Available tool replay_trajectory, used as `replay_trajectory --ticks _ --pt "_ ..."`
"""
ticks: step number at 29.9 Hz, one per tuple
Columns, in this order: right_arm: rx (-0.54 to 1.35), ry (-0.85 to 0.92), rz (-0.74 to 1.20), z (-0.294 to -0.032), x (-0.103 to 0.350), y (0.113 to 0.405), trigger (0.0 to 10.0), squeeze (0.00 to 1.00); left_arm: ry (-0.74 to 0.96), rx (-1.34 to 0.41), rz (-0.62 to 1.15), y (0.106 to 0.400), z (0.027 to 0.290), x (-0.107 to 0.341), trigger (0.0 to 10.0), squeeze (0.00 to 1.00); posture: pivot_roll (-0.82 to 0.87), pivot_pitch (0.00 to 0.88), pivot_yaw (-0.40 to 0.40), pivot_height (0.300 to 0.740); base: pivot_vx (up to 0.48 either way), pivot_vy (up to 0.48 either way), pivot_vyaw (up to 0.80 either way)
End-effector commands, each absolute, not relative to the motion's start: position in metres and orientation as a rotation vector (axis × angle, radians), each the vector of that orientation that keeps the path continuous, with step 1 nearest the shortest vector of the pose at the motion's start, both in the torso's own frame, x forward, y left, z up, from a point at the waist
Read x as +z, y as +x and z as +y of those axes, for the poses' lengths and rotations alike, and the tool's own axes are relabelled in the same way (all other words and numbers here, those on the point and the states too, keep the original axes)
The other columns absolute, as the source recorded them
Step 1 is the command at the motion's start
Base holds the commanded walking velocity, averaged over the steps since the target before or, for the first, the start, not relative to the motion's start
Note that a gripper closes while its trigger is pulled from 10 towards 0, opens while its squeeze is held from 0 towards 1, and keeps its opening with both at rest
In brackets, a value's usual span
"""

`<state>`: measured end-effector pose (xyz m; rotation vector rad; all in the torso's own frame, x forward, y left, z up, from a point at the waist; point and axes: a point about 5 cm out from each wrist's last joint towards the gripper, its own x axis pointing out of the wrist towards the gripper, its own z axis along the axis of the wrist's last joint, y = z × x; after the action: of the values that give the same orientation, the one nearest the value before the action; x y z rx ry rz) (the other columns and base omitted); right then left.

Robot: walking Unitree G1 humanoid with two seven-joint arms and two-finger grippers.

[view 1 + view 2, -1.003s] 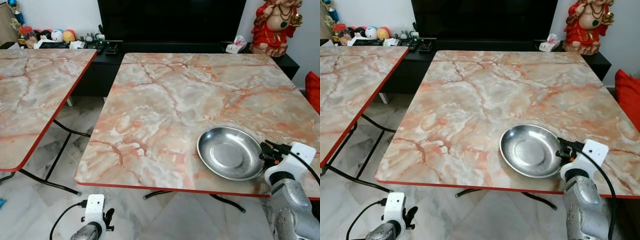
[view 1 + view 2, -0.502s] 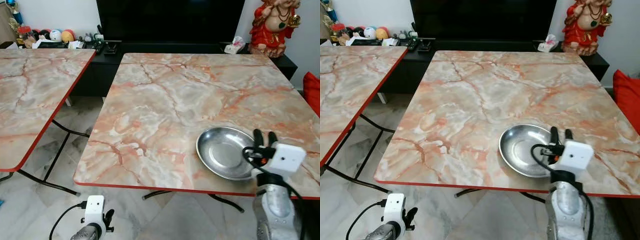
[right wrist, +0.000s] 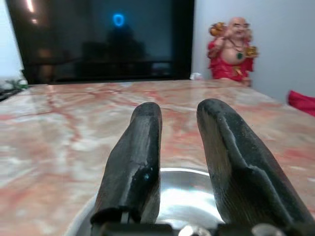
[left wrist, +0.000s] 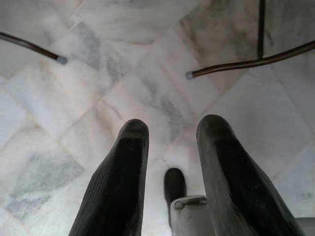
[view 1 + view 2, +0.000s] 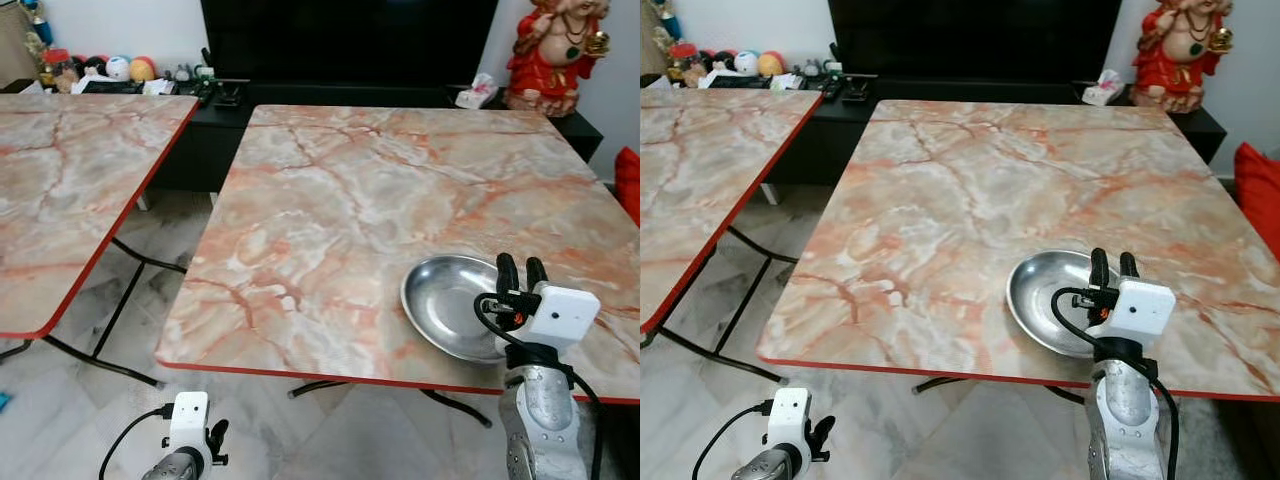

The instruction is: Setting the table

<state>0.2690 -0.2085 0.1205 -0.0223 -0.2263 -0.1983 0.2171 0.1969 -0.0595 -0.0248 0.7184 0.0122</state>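
A round steel plate (image 5: 450, 310) lies on the marble table (image 5: 330, 210), near its front right corner. My right gripper (image 5: 522, 272) hovers over the plate's near right rim, its two black fingers pointing toward the far side of the table. In the right wrist view the fingers (image 3: 135, 167) stand apart with nothing between them, and the plate (image 3: 187, 199) shines just below. My left gripper (image 5: 190, 440) hangs idle low beside the table's front edge; in its wrist view the gripper (image 4: 172, 129) is open over the floor.
A second marble table (image 5: 60, 200) stands to the left, with a gap of tiled floor (image 5: 150, 290) and folding legs between. Behind are a black TV cabinet (image 5: 200, 140) and a red statue (image 5: 555, 55). A red cushion (image 5: 630, 180) is at the right.
My right gripper left the plate's right rim, turned and swung to its near side, fingers now pointing forward over it. The plate stayed on the table. The camera shifted slightly.
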Motion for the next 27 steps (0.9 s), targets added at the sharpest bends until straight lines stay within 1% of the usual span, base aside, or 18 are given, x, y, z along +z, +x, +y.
replay_trajectory --ticks 1,27 --pt "-0.188 -0.02 -0.237 -0.205 0.122 0.271 10.0 0.0 -0.029 0.032 0.75 0.209 0.202 -0.064 10.0 0.0 0.01 0.0 0.011 0.736 0.0 0.42 0.0" --pt "-0.18 -0.019 -0.299 -0.204 0.139 0.281 10.0 0.0 -0.035 0.026 0.692 0.221 0.199 -0.056 10.0 0.0 0.01 0.0 0.015 0.736 0.0 0.478 0.0"
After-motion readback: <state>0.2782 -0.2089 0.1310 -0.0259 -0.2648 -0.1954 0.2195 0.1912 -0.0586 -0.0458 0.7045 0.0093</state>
